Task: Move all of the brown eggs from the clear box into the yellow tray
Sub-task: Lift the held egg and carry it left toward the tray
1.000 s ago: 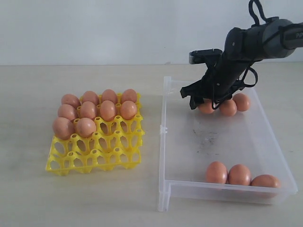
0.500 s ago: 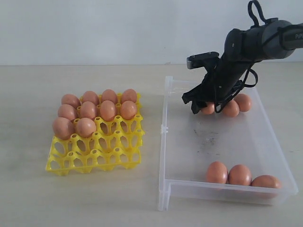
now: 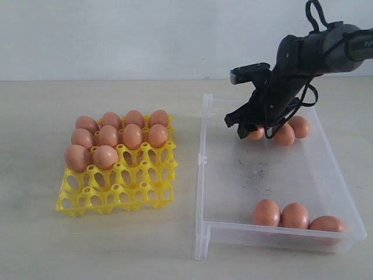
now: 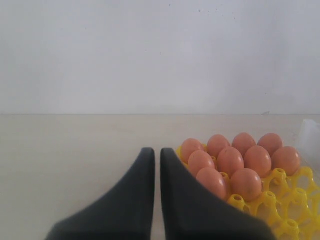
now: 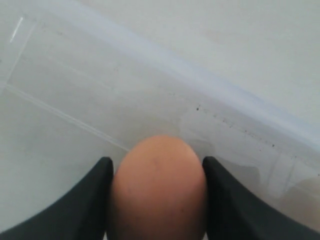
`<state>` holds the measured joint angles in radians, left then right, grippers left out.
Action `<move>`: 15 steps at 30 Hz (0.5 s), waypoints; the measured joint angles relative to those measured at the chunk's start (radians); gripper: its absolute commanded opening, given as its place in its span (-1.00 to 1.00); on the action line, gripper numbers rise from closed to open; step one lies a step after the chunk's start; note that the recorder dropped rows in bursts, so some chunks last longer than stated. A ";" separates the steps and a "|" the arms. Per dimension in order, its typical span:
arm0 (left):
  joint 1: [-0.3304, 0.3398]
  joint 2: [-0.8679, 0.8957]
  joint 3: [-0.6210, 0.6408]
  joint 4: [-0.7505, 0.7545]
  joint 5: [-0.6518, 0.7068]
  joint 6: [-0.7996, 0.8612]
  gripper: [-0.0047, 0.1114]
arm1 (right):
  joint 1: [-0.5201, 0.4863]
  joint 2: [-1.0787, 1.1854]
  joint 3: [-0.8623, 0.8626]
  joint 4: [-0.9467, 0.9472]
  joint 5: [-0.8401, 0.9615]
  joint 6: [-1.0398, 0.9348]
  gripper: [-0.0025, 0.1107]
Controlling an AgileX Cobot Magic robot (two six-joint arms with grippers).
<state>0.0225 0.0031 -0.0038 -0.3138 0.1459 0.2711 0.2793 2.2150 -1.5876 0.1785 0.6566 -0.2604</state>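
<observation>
Three brown eggs lie at the far end of the clear box (image 3: 262, 175). My right gripper (image 3: 254, 131) is down over the leftmost egg (image 3: 255, 135). In the right wrist view its two black fingers press both sides of that egg (image 5: 157, 185), which sits on the box floor by the wall. The other two eggs (image 3: 285, 134) (image 3: 299, 126) lie just right of it. Three more eggs (image 3: 295, 215) rest along the box's near wall. The yellow tray (image 3: 116, 186) holds several eggs (image 3: 133, 135) in its back rows. My left gripper (image 4: 154, 152) is shut and empty, beside the tray (image 4: 295, 200).
The tray's front two rows of cups (image 3: 128, 195) are bare lattice. Dark scuff marks (image 3: 256, 172) show on the box floor. A pale tabletop (image 3: 116, 245) runs around both, with a white wall behind.
The right gripper has stayed low over the leftmost far egg and its fingers have closed in on that egg's sides. The other eggs and the tray stay put.
</observation>
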 measured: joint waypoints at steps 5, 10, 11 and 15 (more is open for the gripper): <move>0.000 0.000 0.000 0.000 0.000 0.000 -0.85 | 0.000 -0.087 0.097 0.041 -0.162 0.000 -0.96; 0.000 0.000 0.000 0.000 0.000 0.000 -0.85 | 0.000 -0.226 0.300 0.073 -0.442 -0.002 -0.96; 0.000 0.000 0.000 0.000 0.000 0.000 -0.85 | 0.000 -0.253 0.345 0.074 -0.502 -0.002 -0.96; 0.000 0.000 0.000 0.000 0.000 0.000 -0.85 | 0.017 -0.345 0.504 0.077 -0.744 -0.002 -0.96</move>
<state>0.0225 0.0031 -0.0038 -0.3138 0.1459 0.2711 0.2966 1.8701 -1.0836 0.2552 -0.0872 -0.2623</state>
